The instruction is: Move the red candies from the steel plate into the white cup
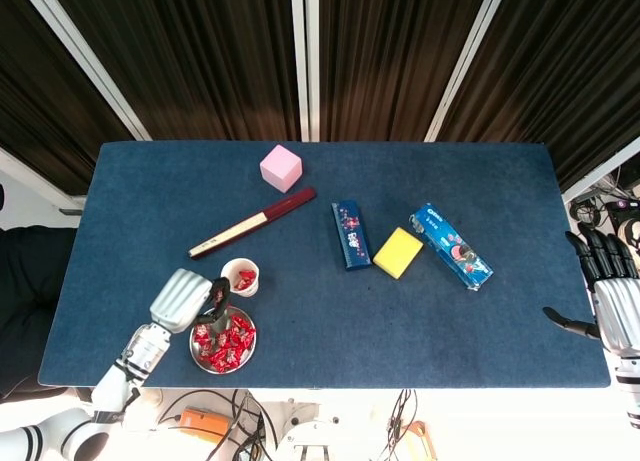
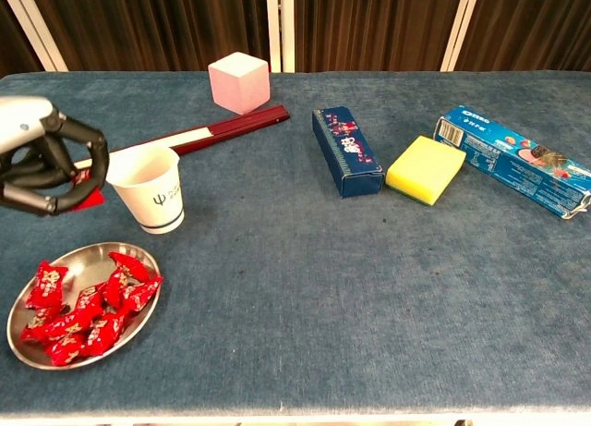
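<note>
Nearest to us, at the table's (image 2: 305,287) front left, sits the steel plate (image 2: 28,338) with a heap of red candies (image 2: 88,301) on it. Just above and to its left we see our left hand (image 2: 42,163) raised off the plate, fingers curled around one red candy (image 2: 88,188) that pokes out beneath them, right beside the white cup (image 2: 148,188). The cup stands upright just beyond the plate; from the head view we can make out red candy already inside it (image 1: 244,278). At the far right edge our right hand (image 1: 608,301) hovers off the table with fingers spread, holding nothing. Farther back lie a closed dark-red folding fan (image 2: 185,141), a navy box (image 2: 346,151), a yellow sponge (image 2: 425,169) and a blue cookie pack (image 2: 512,158). Farthest is a pink cube (image 2: 238,82).
</note>
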Robot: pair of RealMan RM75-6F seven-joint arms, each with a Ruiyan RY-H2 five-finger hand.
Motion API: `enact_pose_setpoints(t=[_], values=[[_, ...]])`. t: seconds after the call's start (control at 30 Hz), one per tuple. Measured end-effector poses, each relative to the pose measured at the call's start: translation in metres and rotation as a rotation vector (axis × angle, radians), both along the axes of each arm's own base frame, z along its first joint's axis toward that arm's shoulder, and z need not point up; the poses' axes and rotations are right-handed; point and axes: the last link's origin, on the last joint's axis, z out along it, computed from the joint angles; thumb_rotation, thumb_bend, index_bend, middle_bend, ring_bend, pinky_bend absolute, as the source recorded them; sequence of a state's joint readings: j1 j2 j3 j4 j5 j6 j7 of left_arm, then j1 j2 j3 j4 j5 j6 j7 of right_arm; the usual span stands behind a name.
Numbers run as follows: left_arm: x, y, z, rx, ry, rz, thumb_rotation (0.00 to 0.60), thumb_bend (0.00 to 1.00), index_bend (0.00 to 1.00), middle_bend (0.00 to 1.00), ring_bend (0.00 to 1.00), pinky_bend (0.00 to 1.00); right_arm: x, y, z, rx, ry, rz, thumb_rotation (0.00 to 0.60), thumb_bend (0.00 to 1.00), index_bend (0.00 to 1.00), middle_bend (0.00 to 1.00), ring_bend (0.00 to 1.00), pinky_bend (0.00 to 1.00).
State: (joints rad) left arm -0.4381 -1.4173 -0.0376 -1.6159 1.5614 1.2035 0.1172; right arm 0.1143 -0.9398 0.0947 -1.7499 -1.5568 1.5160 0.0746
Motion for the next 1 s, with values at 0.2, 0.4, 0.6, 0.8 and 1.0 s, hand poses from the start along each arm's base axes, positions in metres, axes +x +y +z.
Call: enact_pose_setpoints(t=[0.2, 0.4, 0.6, 0.8, 1.0], values=[[0.026, 0.029, 0.005, 0.000, -0.041, -0.017, 0.560, 0.44, 0.60, 0.97, 0.94, 0.84, -0.002, 0.000, 0.000, 0.001, -0.004, -0.006, 0.600, 0.16, 0.00, 0.01, 0.00, 0.02], [0.031, 0.047, -0.002, -0.031, -0.018, 0.033, 0.546, 0.41, 0.56, 0.97, 0.94, 0.84, -0.007, -0.001, -0.001, 0.004, -0.007, -0.022, 0.600, 0.16, 0.00, 0.01, 0.00, 0.02], [0.024, 0.050, -0.005, -0.025, 0.002, 0.077, 0.548, 0.29, 0.43, 0.97, 0.94, 0.84, -0.007, -0.002, -0.001, 0.008, -0.005, -0.025, 0.600, 0.16, 0.00, 0.01, 0.00, 0.02], [0.022, 0.047, 0.003, 0.020, -0.014, 0.072, 0.552, 0.23, 0.38, 0.97, 0.94, 0.84, -0.005, -0.002, -0.001, 0.004, -0.005, -0.020, 0.600, 0.16, 0.00, 0.01, 0.00, 0.03], [0.011, 0.028, 0.027, 0.100, -0.051, 0.037, 0.560, 0.23, 0.39, 0.97, 0.94, 0.84, -0.003, -0.003, 0.003, -0.009, -0.004, -0.013, 0.600, 0.16, 0.00, 0.01, 0.00, 0.02]])
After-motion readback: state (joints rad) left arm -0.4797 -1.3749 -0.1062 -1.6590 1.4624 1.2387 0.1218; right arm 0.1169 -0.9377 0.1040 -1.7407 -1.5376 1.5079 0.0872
